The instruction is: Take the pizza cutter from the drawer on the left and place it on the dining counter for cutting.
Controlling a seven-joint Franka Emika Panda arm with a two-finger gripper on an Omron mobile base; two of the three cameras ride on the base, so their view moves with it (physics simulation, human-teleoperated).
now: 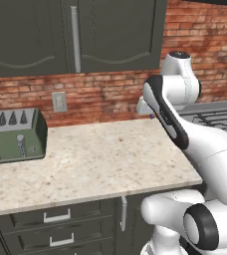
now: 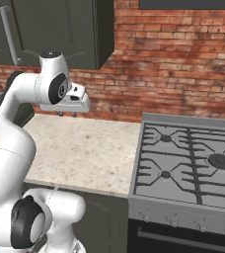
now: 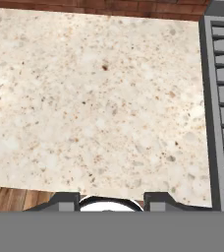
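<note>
Red brick backsplash [image 2: 183, 69], dark upper cabinets [image 1: 60, 35], beige speckled worktop [image 1: 95, 164] — grey gas stove [image 2: 193, 163], green toaster [image 1: 13, 134]

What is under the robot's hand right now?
The gripper hangs above a bare patch of the speckled beige worktop, beside the stove. Drawers sit below the worktop; they're shut, so what is inside can't be seen.

- Glossy white arm [image 1: 205, 149] built of rounded, tube-like segments.
- Black bands and round black caps mark each joint.
- Flat white hand block on the gripper [image 2: 67, 114], with two small dark finger tips [image 2: 60, 113] beneath.
- Grey-rimmed disc set into the wrist joint.
</note>
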